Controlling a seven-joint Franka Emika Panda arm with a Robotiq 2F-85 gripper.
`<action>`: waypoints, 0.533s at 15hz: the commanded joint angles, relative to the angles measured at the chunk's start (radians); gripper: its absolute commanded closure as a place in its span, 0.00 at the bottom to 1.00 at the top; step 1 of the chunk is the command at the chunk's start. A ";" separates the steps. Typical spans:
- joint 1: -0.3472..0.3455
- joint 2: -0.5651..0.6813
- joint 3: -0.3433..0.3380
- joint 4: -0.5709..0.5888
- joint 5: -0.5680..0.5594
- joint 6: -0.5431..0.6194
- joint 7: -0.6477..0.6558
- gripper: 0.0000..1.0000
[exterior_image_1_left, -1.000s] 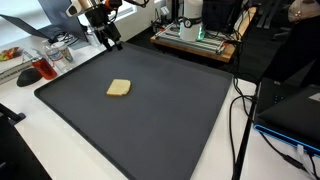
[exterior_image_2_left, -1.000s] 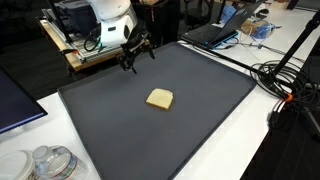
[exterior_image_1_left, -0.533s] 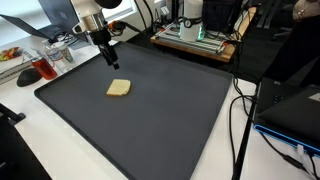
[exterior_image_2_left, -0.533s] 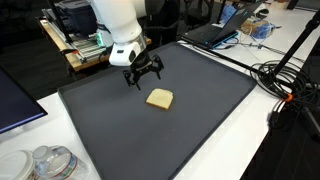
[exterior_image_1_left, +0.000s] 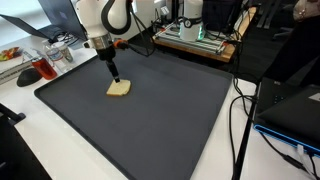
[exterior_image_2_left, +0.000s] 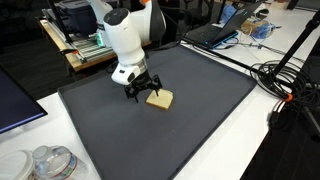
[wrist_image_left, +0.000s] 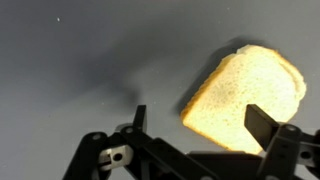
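Note:
A pale yellow bread slice (exterior_image_1_left: 119, 88) lies flat on the dark grey mat (exterior_image_1_left: 160, 125); it also shows as the bread slice (exterior_image_2_left: 159, 98) on the mat (exterior_image_2_left: 130, 135). My gripper (exterior_image_1_left: 114, 76) hangs just above the slice's edge, fingers pointing down and open. In an exterior view the gripper (exterior_image_2_left: 141, 92) stands beside the slice, close to it. In the wrist view the bread slice (wrist_image_left: 245, 95) fills the right half, and the gripper (wrist_image_left: 200, 118) has its dark fingers spread on either side of the slice's near corner. Nothing is held.
A red can (exterior_image_1_left: 46, 68) and clutter sit beyond the mat's corner. A green-lit device (exterior_image_1_left: 195, 30) stands behind the mat. Cables (exterior_image_1_left: 240, 110) and a laptop (exterior_image_1_left: 295, 108) flank one side. Clear plastic containers (exterior_image_2_left: 50, 162) and another laptop (exterior_image_2_left: 215, 32) lie off the mat.
The arm has come mostly straight down toward the bread slice. The jaws have stayed open; the bread has not moved.

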 joint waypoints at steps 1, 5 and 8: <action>0.006 0.036 0.002 0.032 -0.060 0.030 0.104 0.00; 0.017 0.050 -0.007 0.049 -0.109 0.024 0.174 0.00; 0.025 0.059 -0.007 0.061 -0.143 0.022 0.201 0.15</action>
